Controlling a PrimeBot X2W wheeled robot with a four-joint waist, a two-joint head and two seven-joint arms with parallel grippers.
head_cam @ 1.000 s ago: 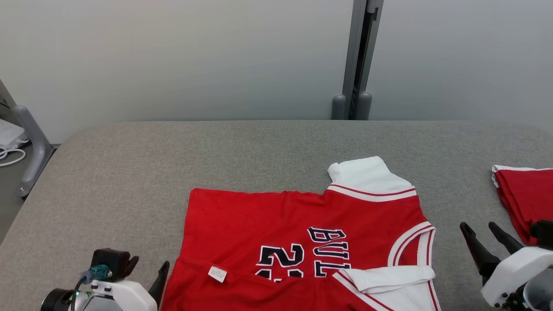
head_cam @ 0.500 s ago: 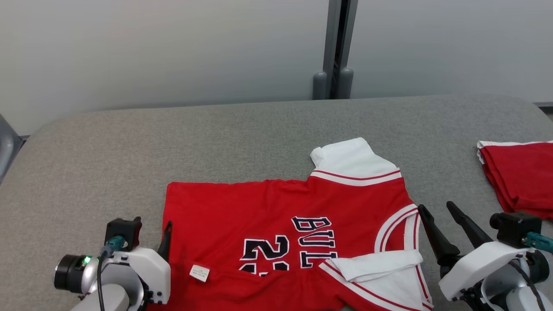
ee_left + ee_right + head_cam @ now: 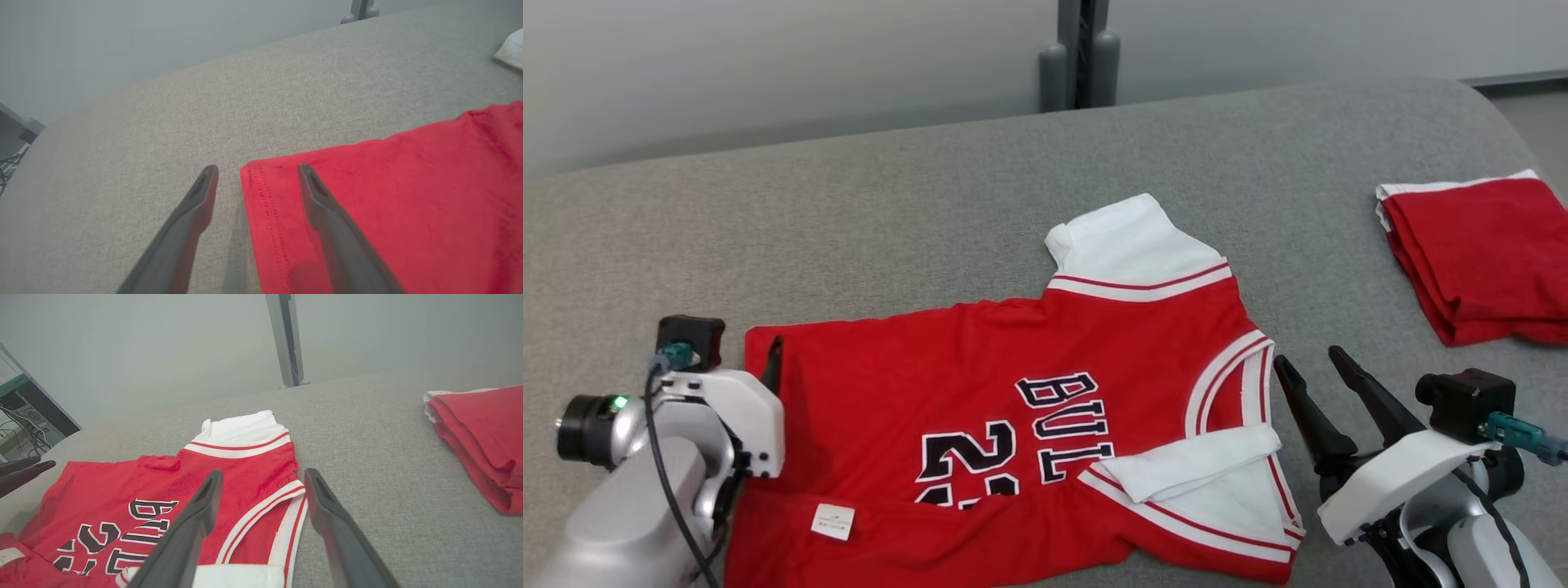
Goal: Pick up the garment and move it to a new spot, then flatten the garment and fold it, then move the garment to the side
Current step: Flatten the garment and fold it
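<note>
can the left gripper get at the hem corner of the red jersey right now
Probably yes: the left gripper is open, with its fingers either side of the hem corner of the red jersey, and nothing lies between them. It may need to drop onto the cloth first.

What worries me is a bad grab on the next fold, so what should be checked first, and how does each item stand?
1. Left gripper open: ok, jaws apart.
2. Left gripper at the hem corner of the red jersey: ok, one finger over fabric, the other over the grey table.
3. Right gripper open: ok, jaws apart beside the neckline.
4. Either gripper touching cloth: no.
5. Far white sleeve folded in: not ok, it juts out past the far edge.
6. Folded red garment apart from the red jersey: ok, bare table between.
</note>
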